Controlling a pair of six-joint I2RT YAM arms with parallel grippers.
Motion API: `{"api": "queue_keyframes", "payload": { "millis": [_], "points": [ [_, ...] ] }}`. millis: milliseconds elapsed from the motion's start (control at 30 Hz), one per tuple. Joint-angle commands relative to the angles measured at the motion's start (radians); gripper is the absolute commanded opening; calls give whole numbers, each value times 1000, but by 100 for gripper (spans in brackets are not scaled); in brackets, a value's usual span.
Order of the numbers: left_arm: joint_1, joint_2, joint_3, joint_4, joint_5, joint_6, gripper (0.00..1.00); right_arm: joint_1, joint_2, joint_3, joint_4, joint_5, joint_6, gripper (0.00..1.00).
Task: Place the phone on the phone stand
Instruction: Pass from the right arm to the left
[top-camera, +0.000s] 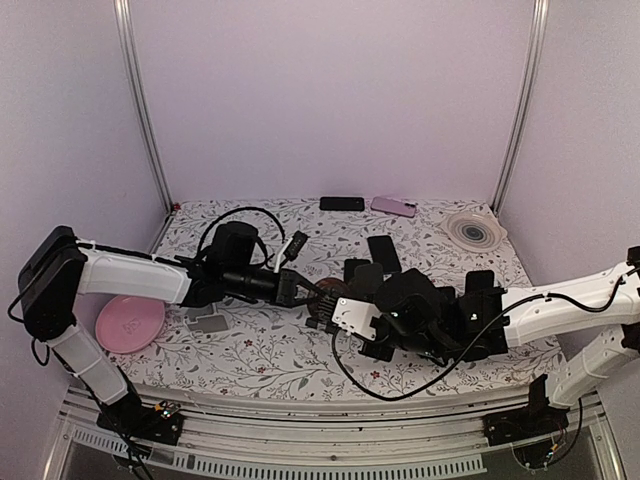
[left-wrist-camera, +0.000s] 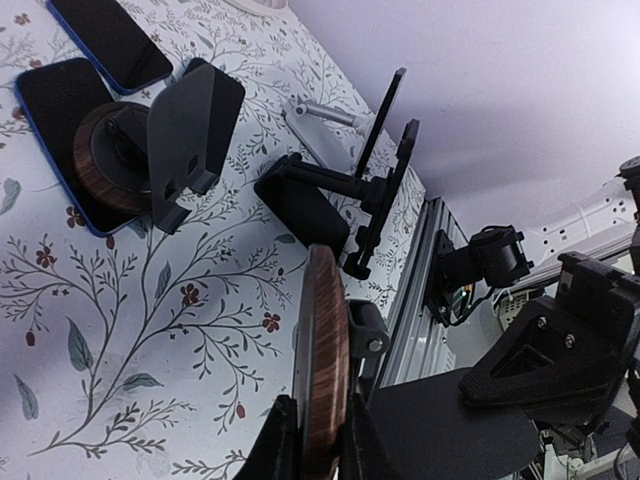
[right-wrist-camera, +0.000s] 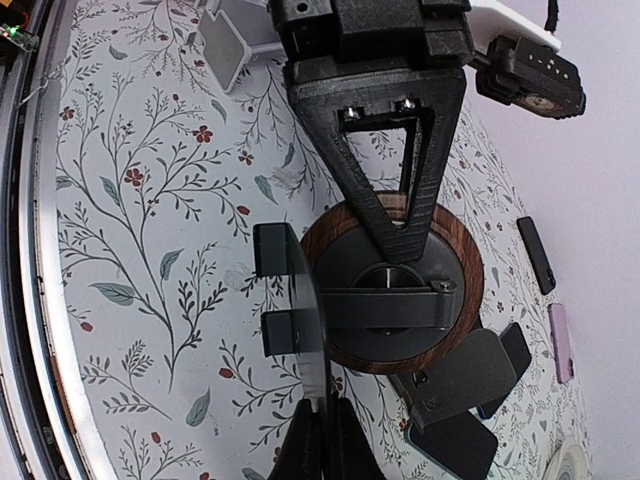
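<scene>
A phone stand (top-camera: 325, 297) with a round wooden base (right-wrist-camera: 395, 290) and a thin dark rest plate (right-wrist-camera: 305, 300) is held in the air over mid-table between both grippers. My left gripper (top-camera: 303, 292) is shut on the edge of the wooden base (left-wrist-camera: 325, 340); its fingers (left-wrist-camera: 278, 440) pinch the disc from both sides. My right gripper (right-wrist-camera: 325, 410) is shut on the side edge of the rest plate. No phone is in either gripper. A black phone (top-camera: 382, 250) lies behind the stand. A blue-edged phone (left-wrist-camera: 45, 110) lies under a second wooden-based stand (left-wrist-camera: 150, 150).
A black phone (top-camera: 342, 203) and a pink phone (top-camera: 393, 206) lie at the back edge, next to a ribbed white disc (top-camera: 475, 230). A pink plate (top-camera: 130, 322) and a small grey stand (top-camera: 207, 322) are at the left. A black folding stand (left-wrist-camera: 345, 190) stands nearby.
</scene>
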Motion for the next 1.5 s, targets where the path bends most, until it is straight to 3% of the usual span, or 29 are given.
{"api": "queue_keyframes", "payload": {
  "millis": [0, 167, 333, 467, 867, 1100, 1167, 1300, 1467],
  "points": [
    [6, 19, -12, -16, -34, -103, 0, 18, -81, -47, 175, 42, -93, 1],
    [1, 27, -11, -14, -41, -104, 1, 17, -104, -47, 159, 15, -104, 1],
    [-11, 23, -4, -18, -54, -86, 44, 14, -87, 21, 23, -91, -80, 1],
    [-14, -14, -6, -36, -90, -49, 56, 1, -76, 58, -70, -169, -61, 1],
    [-9, -287, -124, -1, -257, 188, 60, -96, -44, 124, -206, -432, 25, 2],
    [-49, -352, -219, 147, -197, 341, 57, -120, -33, 139, -241, -476, 40, 2],
    [-70, -359, -251, 218, -164, 373, 52, -125, -36, 141, -251, -485, 43, 1],
    [-122, -374, -328, 371, -126, 426, 53, -127, -47, 139, -259, -497, 49, 1],
    [-174, -329, -306, 359, -112, 490, 50, -128, -53, 134, -264, -496, 51, 1]
  ]
}}
